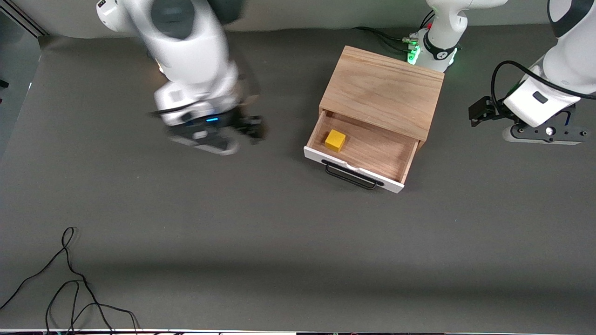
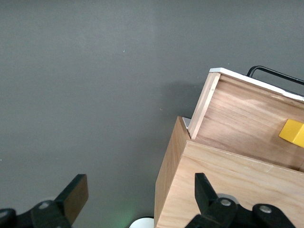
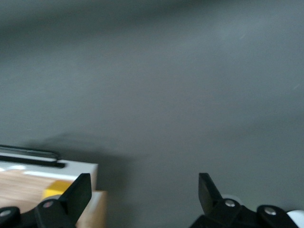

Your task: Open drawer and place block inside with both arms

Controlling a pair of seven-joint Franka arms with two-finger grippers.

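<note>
The light oak cabinet (image 1: 382, 90) has its white-fronted drawer (image 1: 351, 168) pulled out, black wire handle (image 1: 350, 177) facing the front camera. The yellow block (image 1: 335, 140) lies inside the drawer, in the corner toward the right arm's end. My right gripper (image 1: 207, 139) hangs over bare table beside the cabinet, blurred. It is open and empty (image 3: 142, 192), with the drawer front (image 3: 47, 168) and the block (image 3: 57, 188) at the edge of its view. My left gripper (image 1: 545, 133) is over the table at the left arm's end. It stands open and empty (image 2: 138, 194), looking at the cabinet (image 2: 228, 190) and block (image 2: 292, 133).
The dark grey table mat (image 1: 279, 242) spreads around the cabinet. A loose black cable (image 1: 70, 279) lies near the front edge at the right arm's end. The left arm's green-lit base (image 1: 435, 51) stands just past the cabinet's back corner.
</note>
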